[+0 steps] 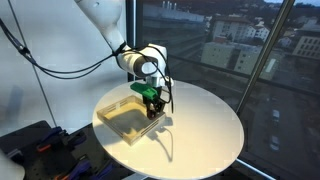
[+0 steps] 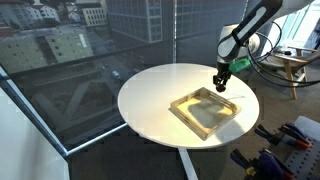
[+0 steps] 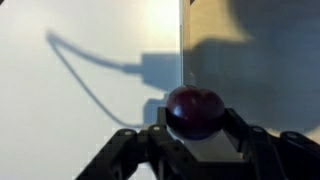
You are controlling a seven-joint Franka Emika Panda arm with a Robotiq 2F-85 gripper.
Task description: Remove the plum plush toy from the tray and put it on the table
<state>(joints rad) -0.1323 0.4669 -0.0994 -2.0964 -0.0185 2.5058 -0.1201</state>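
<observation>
Plum plush toy [image 3: 193, 110] sits low and centre in your wrist view, a round dark reddish-purple ball clamped between your two fingers [image 3: 236, 130], one dark pad pressed on each side of it. Its lower edge shows in the gap between the fingers, but you cannot tell whether it touches anything beneath.

A straight vertical line runs down from the top of the wrist view to the toy. Right of it lies the greyer surface of the tray [image 3: 215, 60], much of it under a broad soft shadow; left of it is the bright desk [image 3: 60, 110], crossed by a thin curved shadow from the upper left. The toy lies on that line, right at the tray's rim.

In both exterior views the toy shows as a small dark ball at the fingertips [image 1: 152, 104] [image 2: 220, 84]. You see the finger assembly, with a green part on it, pointing down over one corner of the tray [image 1: 118, 122] [image 2: 205, 128]. How high the tips are above the rim is hard to judge. The round desk [image 1: 200, 130] [image 2: 150, 95] shows whole in one exterior view, while in the other its lower edge is cut off by the frame.
</observation>
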